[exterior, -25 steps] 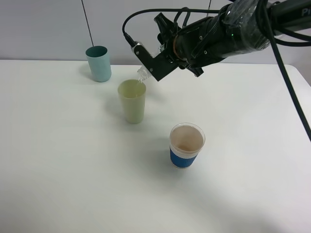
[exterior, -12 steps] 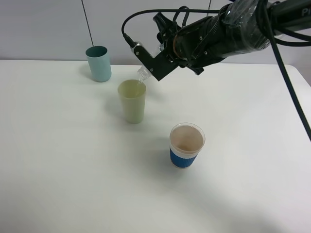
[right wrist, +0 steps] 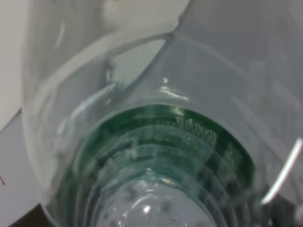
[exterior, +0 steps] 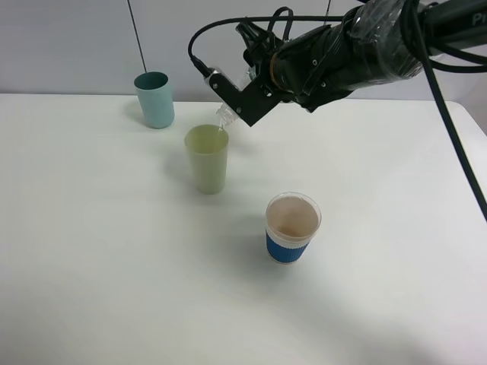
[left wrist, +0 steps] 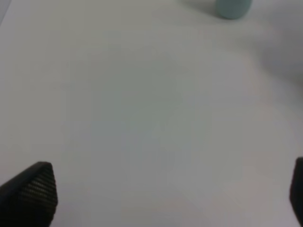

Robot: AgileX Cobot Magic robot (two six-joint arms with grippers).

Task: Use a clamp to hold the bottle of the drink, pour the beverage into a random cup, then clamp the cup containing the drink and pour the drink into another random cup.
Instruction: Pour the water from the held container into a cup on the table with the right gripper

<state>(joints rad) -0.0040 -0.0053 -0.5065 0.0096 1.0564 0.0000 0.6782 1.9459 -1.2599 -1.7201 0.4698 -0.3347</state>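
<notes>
My right gripper [exterior: 242,97] reaches in from the right and is shut on the bottle of the drink [exterior: 224,115]. The bottle is tipped steeply, its clear neck pointing down just above the far rim of the pale yellow-green cup [exterior: 206,160]. The right wrist view is filled by the ribbed clear bottle [right wrist: 142,142], its green label showing through. I cannot make out the beverage itself. The blue-banded cup [exterior: 291,228] stands upright nearer the front, to the right. In the left wrist view my left gripper [left wrist: 165,191] is open over bare table, and it is out of the high view.
A teal cylindrical cup [exterior: 154,99] stands at the back left, and its base [left wrist: 232,7] shows in the left wrist view. The white table [exterior: 99,266] ends at its right edge near the arm's black cable [exterior: 456,152].
The right wrist has lifted and rolled very slightly, tipping the bottle a little more. The bottle's neck stays over the pale cup. The cups have not moved.
</notes>
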